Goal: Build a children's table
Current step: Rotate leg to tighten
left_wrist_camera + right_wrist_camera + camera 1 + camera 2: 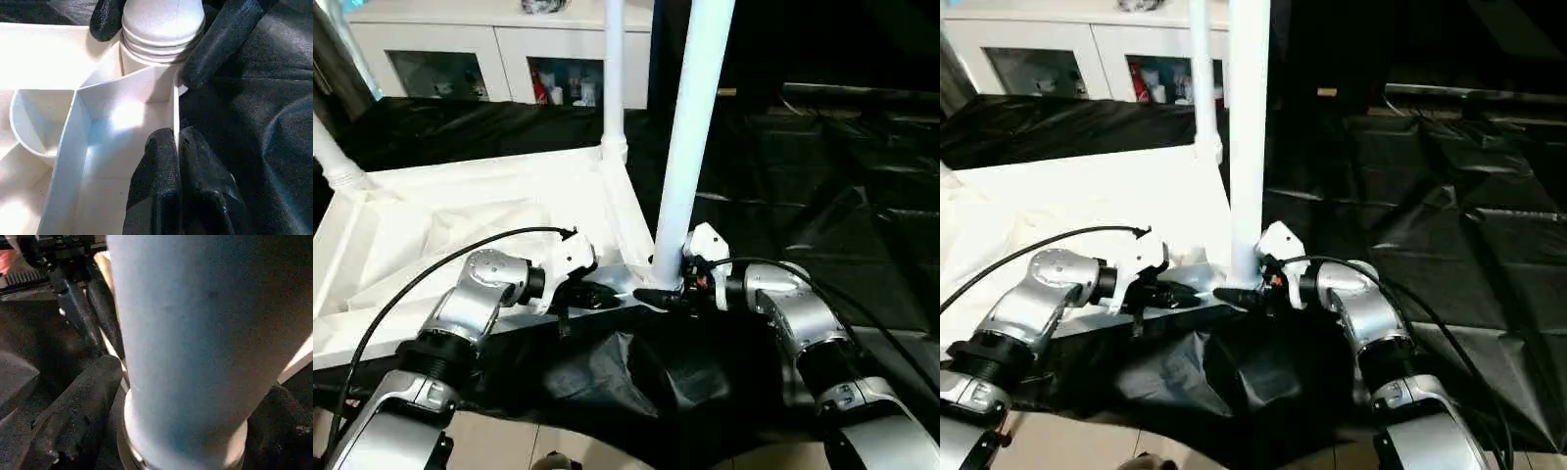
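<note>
Three legs can be seen standing up from the upturned table top [460,211], which lies ribbed side up on black sheeting [822,196] over a raised work table, in front of a white cabinet [499,49]. One leg [690,137] rises from the near corner socket between the two arms, a second leg [614,73] stands at the far corner on the same side, and the foot of a third leg [333,157] shows at the far left. The right gripper [664,297] has its jaws spread wide around the base of the near leg, one black finger [73,416] to each side of the tube just above the threaded collar; whether the pads press on it I cannot tell. The left gripper [597,294] has its jaws closed narrow, fingertips [166,161] together at the rim of the table top's corner wall, just beside the socket and pinching the wall between them. I judge the plastic to be light, hollow and stiff, with a smooth, rather slippery skin, so a tapered tube would tend to slide through a loose pinch. Low down near the collar looks the best place to take hold, where the tube is widest and leverage on the socket is least; a grip high up would let the long leg swing and could strain the thread. Thin ribs and walls under the top would likely flex if squeezed, so pressing on the corner near the socket seems the safer way to steady it.
</note>
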Controlling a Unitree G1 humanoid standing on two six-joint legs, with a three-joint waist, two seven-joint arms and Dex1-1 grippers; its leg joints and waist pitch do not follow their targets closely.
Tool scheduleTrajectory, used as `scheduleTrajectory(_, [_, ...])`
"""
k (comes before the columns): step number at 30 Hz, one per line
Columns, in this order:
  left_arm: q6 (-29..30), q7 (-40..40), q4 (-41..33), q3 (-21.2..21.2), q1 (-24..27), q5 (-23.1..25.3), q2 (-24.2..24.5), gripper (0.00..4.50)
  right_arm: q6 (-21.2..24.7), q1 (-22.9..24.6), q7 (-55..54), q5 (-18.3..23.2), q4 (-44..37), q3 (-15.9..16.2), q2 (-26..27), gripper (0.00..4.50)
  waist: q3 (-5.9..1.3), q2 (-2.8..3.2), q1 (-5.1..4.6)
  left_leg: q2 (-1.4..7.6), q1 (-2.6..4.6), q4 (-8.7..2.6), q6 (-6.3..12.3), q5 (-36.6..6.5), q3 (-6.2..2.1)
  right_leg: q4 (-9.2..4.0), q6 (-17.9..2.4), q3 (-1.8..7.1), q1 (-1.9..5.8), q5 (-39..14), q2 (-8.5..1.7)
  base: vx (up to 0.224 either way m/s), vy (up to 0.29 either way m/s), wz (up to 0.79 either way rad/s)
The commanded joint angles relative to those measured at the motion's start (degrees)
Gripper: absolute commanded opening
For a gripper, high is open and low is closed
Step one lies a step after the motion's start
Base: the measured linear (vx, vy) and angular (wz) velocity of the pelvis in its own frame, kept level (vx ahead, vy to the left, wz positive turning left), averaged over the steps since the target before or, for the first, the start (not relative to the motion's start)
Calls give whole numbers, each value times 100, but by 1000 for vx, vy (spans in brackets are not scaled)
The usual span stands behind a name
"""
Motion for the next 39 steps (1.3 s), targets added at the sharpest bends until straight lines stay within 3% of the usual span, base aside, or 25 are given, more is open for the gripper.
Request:
scheduleTrajectory(1, [-16, -300, -267, -189, 4, -198, -71, 0, 124, 80, 282, 127, -258, 223, 80, 333, -380, -50, 10, 152, 113, -382, 316, -1145, -54, -345, -1460, 215, 265, -652, -279, 0, 0, 0])
scheduleTrajectory(4, [-3, -306, -321, -200, 38, -193, -52, 0, 190, 164, 317, 184, -349, 235, 96, 300, -388, -55, 23, 162, 114, -379, 342, -1104, -54, -331, -1485, 217, 264, -540, -280, 0, 0, 0])
scheduleTrajectory(9, [77, -33, -265, -133, 14, -157, -170, 0, 229, 205, 13, 205, -273, 111, 279, 275, -377, -46, 28, 158, 126, -393, 244, -1245, -56, -361, -1427, 222, 251, -815, -289, 0, 0, 0])
scheduleTrajectory(13, [247, 551, -99, -3, -110, -114, -437, 0, 362, 152, -888, 126, -34, -117, 603, 273, -360, -52, -18, 144, 133, -416, 127, -1352, -65, -391, -1365, 232, 237, -1041, -294, 0, 0, 0])
scheduleTrajectory(15, [354, 1189, 146, 45, -315, 26, -750, 0, 341, 69, -2057, 57, 289, -349, 1031, 272, -357, -51, -37, 139, 143, -428, 39, -1400, -81, -416, -1293, 239, 234, -1243, -310, 0, 0, 0])
scheduleTrajectory(18, [431, 1511, 289, 60, -440, 101, -916, 0, 230, 13, -2617, -2, 480, -443, 1248, 272, -357, -69, -52, 124, 147, -434, -24, -1472, -84, -446, -1179, 239, 237, -1414, -309, 0, 0, 0])
scheduleTrajectory(19, [505, 1758, 386, 96, -537, 129, -1037, 0, 245, -66, -3021, -29, 644, -526, 1376, 272, -353, -28, -49, 128, 150, -432, -23, -1491, -84, -447, -1167, 245, 223, -1411, -313, 0, 0, 0])
scheduleTrajectory(22, [661, 2311, 614, 190, -760, 167, -1344, 0, 246, -302, -3919, -50, 1060, -763, 1660, 272, -349, -19, -76, 114, 158, -444, -81, -1537, -81, -460, -1153, 245, 207, -1409, -290, 0, 0, 0])
scheduleTrajectory(23, [682, 2434, 661, 210, -806, 171, -1427, 0, 212, -352, -4001, 10, 1138, -840, 1730, 328, -356, -20, -76, 114, 165, -442, -99, -1544, -83, -457, -1157, 241, 210, -1402, -291, 0, 0, 0])
scheduleTrajectory(24, [684, 2455, 678, 212, -827, 178, -1481, 0, 188, -390, -4012, 68, 1184, -902, 1789, 342, -366, -1, -64, 112, 177, -432, -92, -1539, -80, -457, -1172, 241, 208, -1311, -289, 0, 0, 0])
scheduleTrajectory(27, [628, 2385, 684, 177, -829, 217, -1508, 0, 179, -417, -3917, 102, 1176, -968, 1859, 359, -389, -9, -48, 112, 126, -424, 49, -1335, -87, -412, -1202, 229, 254, -825, -280, 0, 0, 0])
scheduleTrajectory(32, [489, 1969, 561, 51, -714, 204, -1321, 0, 123, -287, -3218, -21, 874, -629, 1626, 395, -384, -7, -45, 106, 125, -416, 142, -1353, -76, -411, -1273, 218, 271, -724, -277, 0, 0, 0])
scheduleTrajectory(35, [387, 1651, 519, 4, -646, 192, -1142, 0, 41, -178, -2271, -74, 662, -346, 1262, 395, -379, -1, -34, 116, 118, -420, 158, -1442, -85, -424, -1261, 214, 286, -826, -280, 0, 0, 0])
scheduleTrajectory(39, [295, 1217, 370, -46, -531, 130, -916, 0, 63, -49, -1326, -70, 364, -106, 850, 395, -384, -5, -25, 134, 110, -402, 249, -1308, -72, -386, -1380, 208, 289, -560, -275, 0, 0, 0])
